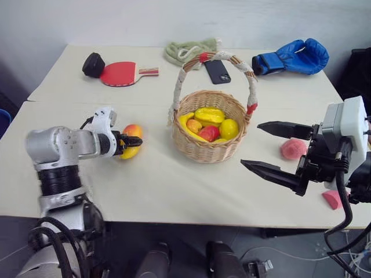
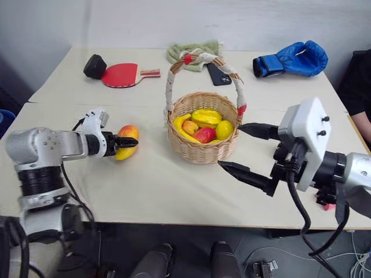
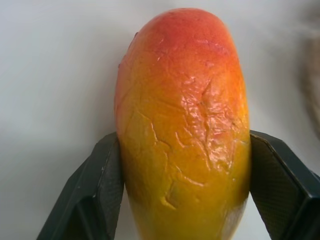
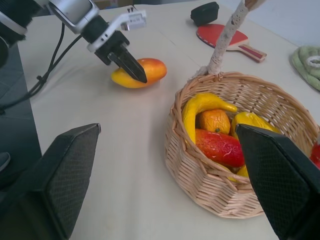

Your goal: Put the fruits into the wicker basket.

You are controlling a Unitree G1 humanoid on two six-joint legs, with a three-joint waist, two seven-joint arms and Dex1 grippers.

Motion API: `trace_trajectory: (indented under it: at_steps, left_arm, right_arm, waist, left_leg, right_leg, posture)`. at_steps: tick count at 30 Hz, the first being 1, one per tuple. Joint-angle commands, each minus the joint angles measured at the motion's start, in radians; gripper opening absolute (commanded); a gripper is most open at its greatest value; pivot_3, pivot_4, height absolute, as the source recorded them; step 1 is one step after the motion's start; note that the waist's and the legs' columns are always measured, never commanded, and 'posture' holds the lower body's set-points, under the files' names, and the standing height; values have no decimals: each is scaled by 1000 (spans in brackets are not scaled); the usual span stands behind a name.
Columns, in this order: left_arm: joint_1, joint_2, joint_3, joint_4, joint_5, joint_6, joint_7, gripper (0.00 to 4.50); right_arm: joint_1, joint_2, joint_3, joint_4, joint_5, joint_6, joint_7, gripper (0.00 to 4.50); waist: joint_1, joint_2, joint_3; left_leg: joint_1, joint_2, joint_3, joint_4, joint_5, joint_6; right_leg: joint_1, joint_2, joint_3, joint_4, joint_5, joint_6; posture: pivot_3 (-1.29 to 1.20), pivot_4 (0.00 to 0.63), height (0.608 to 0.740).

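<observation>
The mango [image 1: 131, 141], oval, yellow-orange with a red blush at one end, was held in the left gripper, left of the wicker basket [image 1: 210, 143], apart from it. The round tan basket stood upright mid-table, its tall arched handle wrapped in white rope with red bands, already holding yellow and red fruit. The fuzzy pink peach [image 1: 293, 149] rested right of the basket.

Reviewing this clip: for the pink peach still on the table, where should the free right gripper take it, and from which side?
Probably across the widest middle of the peach, coming from above. It is round with no stem or edge to catch, and sits alone on the table, clear of the wicker basket. The right gripper is open high above the table.
</observation>
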Motion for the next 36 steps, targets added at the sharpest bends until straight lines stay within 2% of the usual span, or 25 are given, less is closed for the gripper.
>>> trace_trajectory:
  at_steps: [1, 3, 7, 10, 14, 16, 17, 18, 20, 23, 29, 33, 36]
  left_arm:
    - [-46, 142, -135, -128, -155, -110, -342, 3048]
    - [-124, 140, -192, -99, -170, -148, -412, 3048]
    - [-293, 15, -270, 3, -157, -147, -414, 3048]
    - [-385, -107, -323, 120, -57, -212, -317, 3048]
    - [-491, -256, -314, 310, 24, -293, -228, 3048]
    - [-516, -300, -311, 380, 61, -332, -195, 3048]
    - [-520, -308, -314, 397, 74, -347, -193, 3751]
    - [-521, -311, -318, 404, 83, -359, -197, 3920]
    - [-508, -294, -330, 389, 98, -385, -220, 4471]
    - [-477, -241, -331, 339, 79, -381, -296, 4471]
    - [-323, -47, -314, 156, 22, -484, -545, 4471]
    - [-208, 71, -257, 28, -56, -616, -782, 4471]
    - [-181, 95, -243, -14, -88, -661, -858, 4471]
  right_arm:
    - [19, -3, -52, -13, 17, -14, -19, 4500]
    - [35, 1, -59, -15, 14, -18, -26, 4500]
    - [126, 34, -128, -45, 0, -26, -16, 4500]
    - [185, 55, -169, -67, -14, -34, -20, 4500]
    - [257, 85, -222, -97, -23, -44, -24, 4500]
    - [297, 101, -250, -110, -33, -53, -20, 4500]
    - [316, 108, -263, -116, -36, -57, -21, 4500]
    - [331, 114, -274, -122, -36, -62, -23, 4500]
    - [373, 135, -304, -136, -46, -66, -38, 4500]
    - [435, 174, -324, -144, -96, -71, -72, 4500]
    - [539, 315, -304, -88, -277, -83, -211, 4500]
    - [489, 370, -241, 42, -392, -80, -318, 4500]
    - [378, 384, -127, 168, -474, -91, -350, 4500]
  waist:
    - [-4, 1, 0]
    - [0, 2, 0]
    - [9, 1, 1]
    - [3, 1, 1]
    - [-6, 1, 1]
    - [-7, 1, 1]
    - [-7, 1, 1]
    - [-8, 1, 1]
    - [-9, 1, 1]
    - [-6, 1, 1]
    - [-4, 1, 1]
    - [-7, 1, 1]
    - [-6, 2, 1]
  left_leg:
    - [1, 0, 0, -1, 0, 0]
    - [1, -1, 1, 0, -1, 1]
    - [1, -2, -1, 1, -2, 5]
    - [1, -3, 1, 1, -2, 6]
    - [1, -3, 2, 1, -2, 6]
    - [1, -3, 3, 1, -2, 6]
    - [1, -3, 3, 0, -2, 6]
    - [1, -3, 3, 0, -2, 6]
    - [1, -3, 3, 0, -2, 6]
    - [1, -1, 3, 1, -2, 6]
    - [1, -1, 1, 1, -1, 5]
    - [2, -1, 1, 1, -1, 5]
    - [3, -1, 1, 1, -1, 5]
  right_leg:
    - [1, -1, 0, -1, 0, 0]
    - [2, -2, -1, -2, 0, 0]
    - [5, -2, -3, -5, 2, 0]
    - [5, -2, 0, -5, 2, 2]
    - [3, -1, 2, -5, 3, 3]
    - [2, 0, 2, -5, 3, 3]
    - [2, 0, 2, -5, 3, 3]
    - [2, 1, 2, -5, 3, 3]
    - [1, 1, 3, -4, 3, 3]
    - [1, 0, 3, -3, 3, 3]
    - [1, 0, 4, -2, 3, 3]
    - [1, -1, 5, -2, 3, 2]
    - [2, -1, 5, -2, 3, 2]
  posture:
    - [0, 150, 740]
    - [0, 150, 740]
    - [0, 150, 740]
    - [0, 150, 740]
    - [0, 150, 740]
    - [0, 150, 740]
    - [0, 150, 740]
    - [0, 150, 740]
    - [0, 150, 740]
    - [0, 150, 740]
    - [0, 150, 740]
    - [0, 150, 740]
    - [0, 150, 740]
